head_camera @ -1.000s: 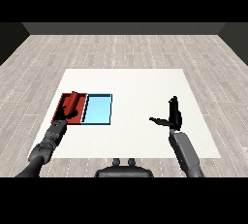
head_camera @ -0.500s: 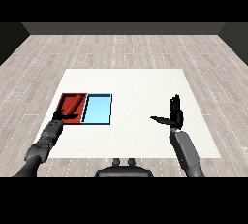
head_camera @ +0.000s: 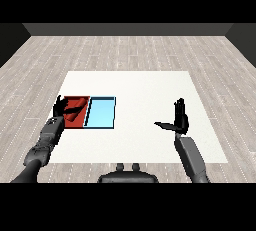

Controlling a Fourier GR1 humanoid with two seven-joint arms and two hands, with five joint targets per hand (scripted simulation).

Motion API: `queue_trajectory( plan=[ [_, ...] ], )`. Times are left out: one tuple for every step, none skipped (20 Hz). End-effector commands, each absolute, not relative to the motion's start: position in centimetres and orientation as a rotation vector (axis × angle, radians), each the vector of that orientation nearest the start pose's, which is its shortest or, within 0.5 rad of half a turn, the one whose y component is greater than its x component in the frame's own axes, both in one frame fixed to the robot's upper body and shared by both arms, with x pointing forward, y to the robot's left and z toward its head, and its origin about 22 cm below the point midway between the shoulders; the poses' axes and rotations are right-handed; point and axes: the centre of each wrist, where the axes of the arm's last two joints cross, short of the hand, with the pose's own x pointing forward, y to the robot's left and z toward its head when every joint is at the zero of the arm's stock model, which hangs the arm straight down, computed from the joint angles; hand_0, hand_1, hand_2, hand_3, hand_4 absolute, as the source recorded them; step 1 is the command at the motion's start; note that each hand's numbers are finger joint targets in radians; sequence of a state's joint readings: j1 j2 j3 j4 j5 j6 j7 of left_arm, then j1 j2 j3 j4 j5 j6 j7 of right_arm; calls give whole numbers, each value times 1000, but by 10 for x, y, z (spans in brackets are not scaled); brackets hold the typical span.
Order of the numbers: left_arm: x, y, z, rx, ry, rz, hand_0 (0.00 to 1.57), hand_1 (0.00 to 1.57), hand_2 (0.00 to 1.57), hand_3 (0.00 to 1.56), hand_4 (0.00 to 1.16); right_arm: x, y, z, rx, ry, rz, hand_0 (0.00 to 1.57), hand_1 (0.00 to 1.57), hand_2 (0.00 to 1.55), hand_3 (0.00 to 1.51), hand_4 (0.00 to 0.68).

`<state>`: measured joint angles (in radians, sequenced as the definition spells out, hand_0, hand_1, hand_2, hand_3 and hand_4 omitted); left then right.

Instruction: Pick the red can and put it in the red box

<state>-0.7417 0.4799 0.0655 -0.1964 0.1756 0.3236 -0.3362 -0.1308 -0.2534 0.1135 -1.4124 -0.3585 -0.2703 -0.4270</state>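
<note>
Red can in view, lying inside the shallow red tray (head_camera: 80,106) near the white table's (head_camera: 140,90) left edge, where a darker shape shows. Left black hand (head_camera: 60,108) at that tray's left rim, fingers seemingly relaxed and around nothing. Flat light blue tray (head_camera: 101,113) touching the red one on its right. Right black hand (head_camera: 179,120) well apart toward the right edge, fingers straight up, thumb spread sideways. Placing step seemingly done or closing; next, clearing the left hand off the tray.
</note>
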Motion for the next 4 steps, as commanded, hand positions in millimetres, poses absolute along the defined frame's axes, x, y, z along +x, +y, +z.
queue_trajectory(
  plan=[
    [358, 390, -10, 541, -1534, 115, 223, 223, 0, 0, 0, 276, -255, 13, -30, -1931, -150, 0, 0, 0, 0, 0],
    [354, 371, -27, 498, -1566, 75, 1107, 1107, 1166, 0, 0, 273, -268, 11, -43, -1923, -126, 0, 0, 0, 0, 0],
    [373, 353, -10, 385, -1658, 90, 0, 0, 0, 0, 0, 274, -244, 11, -40, -1937, -112, 0, 0, 0, 0, 0],
    [368, 346, -19, 380, -1659, 106, 0, 0, 0, 0, 0, 261, -253, 14, -15, -1929, -106, 0, 0, 0, 0, 0]
  ],
)
